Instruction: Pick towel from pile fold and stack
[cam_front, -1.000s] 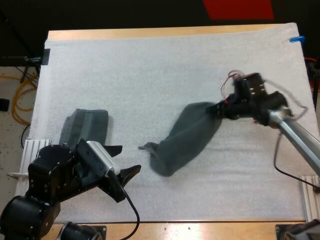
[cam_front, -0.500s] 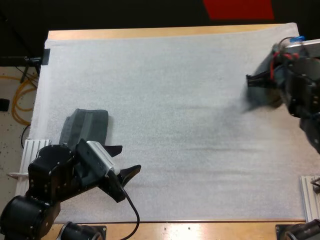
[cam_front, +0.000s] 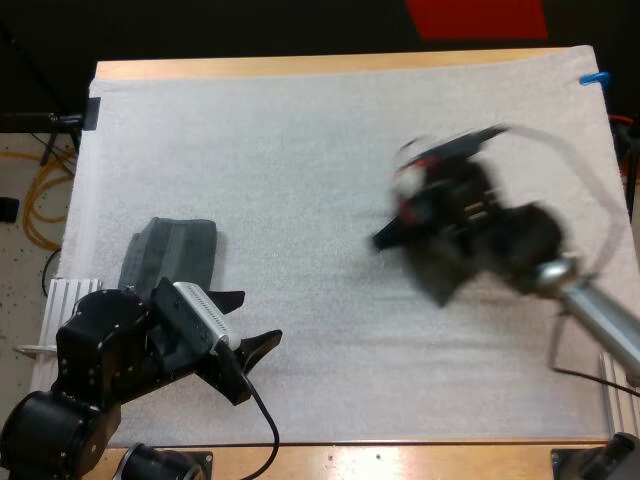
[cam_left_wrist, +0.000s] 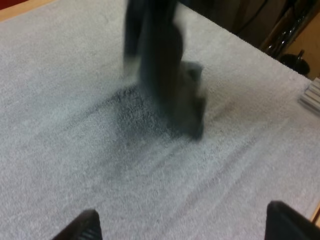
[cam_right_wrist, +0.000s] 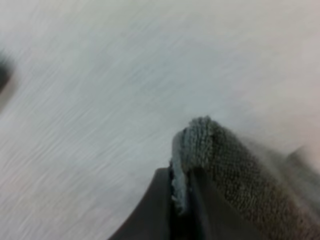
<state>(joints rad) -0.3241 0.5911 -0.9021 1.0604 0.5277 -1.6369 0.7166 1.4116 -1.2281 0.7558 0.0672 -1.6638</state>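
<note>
My right gripper (cam_front: 392, 238) is mid-swing over the right half of the mat, blurred, with a dark grey-green towel (cam_front: 442, 278) hanging bunched under it. In the right wrist view its fingers (cam_right_wrist: 165, 205) pinch the towel's edge (cam_right_wrist: 200, 145) from both sides. Seen from the left wrist, that towel (cam_left_wrist: 170, 85) dangles as a dark streak above the mat. A folded towel (cam_front: 172, 250) lies at the mat's left, just beyond my left arm. My left gripper (cam_front: 256, 320) is held high near the front left, open, its fingertips (cam_left_wrist: 84, 227) wide apart over bare mat.
The white mat (cam_front: 300, 150) covers nearly the whole table. Metal racks stand at the front left (cam_front: 62, 300) and front right (cam_front: 622, 385) edges. A cable (cam_front: 262, 425) trails from the left arm toward the front edge.
The right arm lifted the towel off the mat's middle, swung it to the far right, and has now swung back toward the centre. The left arm and folded towel stayed still.
</note>
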